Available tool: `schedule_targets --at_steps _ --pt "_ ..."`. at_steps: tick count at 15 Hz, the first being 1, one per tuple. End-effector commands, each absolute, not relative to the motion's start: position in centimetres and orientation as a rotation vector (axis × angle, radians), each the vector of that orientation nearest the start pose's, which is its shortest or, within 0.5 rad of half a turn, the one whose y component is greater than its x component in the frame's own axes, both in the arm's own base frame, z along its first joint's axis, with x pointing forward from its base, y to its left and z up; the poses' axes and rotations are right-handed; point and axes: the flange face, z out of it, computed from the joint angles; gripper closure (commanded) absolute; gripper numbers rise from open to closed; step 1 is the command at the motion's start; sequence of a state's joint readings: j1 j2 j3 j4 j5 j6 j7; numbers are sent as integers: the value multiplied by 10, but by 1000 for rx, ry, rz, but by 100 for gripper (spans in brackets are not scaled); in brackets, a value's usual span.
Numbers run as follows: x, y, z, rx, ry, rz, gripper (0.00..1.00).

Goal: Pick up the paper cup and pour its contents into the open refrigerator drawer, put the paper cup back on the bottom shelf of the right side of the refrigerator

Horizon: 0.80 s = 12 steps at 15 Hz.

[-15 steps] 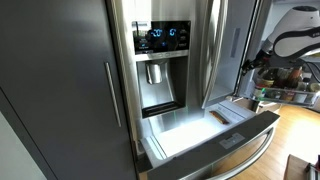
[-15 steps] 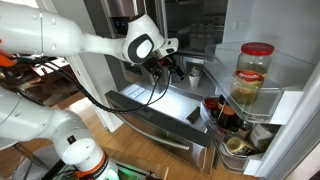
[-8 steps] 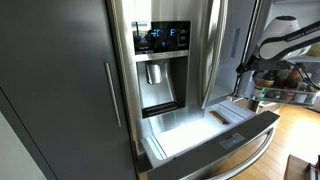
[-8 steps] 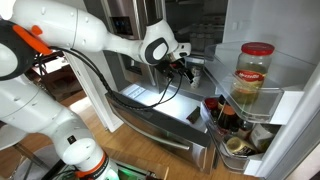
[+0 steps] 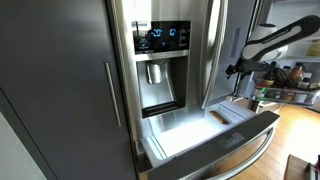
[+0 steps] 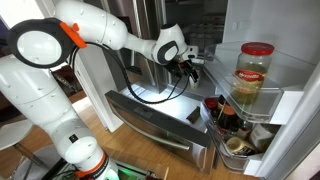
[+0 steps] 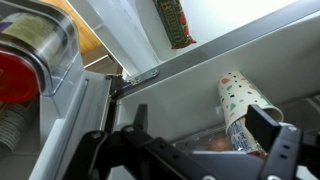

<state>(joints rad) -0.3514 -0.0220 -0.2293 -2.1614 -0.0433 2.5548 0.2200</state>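
Observation:
The paper cup (image 7: 238,98), white with coloured specks, shows in the wrist view just inside my right fingertip, on a shelf inside the refrigerator (image 5: 195,70). My gripper (image 7: 190,150) is open, its dark fingers spread to either side, and holds nothing. In both exterior views the gripper (image 5: 236,69) (image 6: 195,68) reaches into the open right side of the fridge. The refrigerator drawer (image 5: 205,128) is pulled out below, with a bright white interior (image 6: 148,96) and a steel front with a bar handle.
The open door's shelves hold a large jar with a red lid (image 6: 254,76) and several small bottles (image 6: 222,115). The jar (image 7: 30,55) and a green package (image 7: 175,20) also show in the wrist view. A labelled wrapper sticks out of the cup. Dark cabinet panels (image 5: 60,90) stand beside the fridge.
The arm has reached further into the right side of the fridge and the gripper has come closer to the shelf. The drawer has stayed open.

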Motion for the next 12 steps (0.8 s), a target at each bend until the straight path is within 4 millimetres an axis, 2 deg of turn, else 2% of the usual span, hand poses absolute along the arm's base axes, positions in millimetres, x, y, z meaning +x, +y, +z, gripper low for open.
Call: schedule_targets --at_steps 1,3,4,7,10,12 --pt "502 -330 435 -2923 1202 -658 0" --pt "511 -334 422 -2908 1252 -636 0" --pt "499 -327 436 -2922 1219 -638 0" --pt "509 -331 423 -2931 1228 -618 0" --pt "510 -333 423 -2931 1229 -621 0" --pt "520 -327 419 -2917 1172 -670 0"
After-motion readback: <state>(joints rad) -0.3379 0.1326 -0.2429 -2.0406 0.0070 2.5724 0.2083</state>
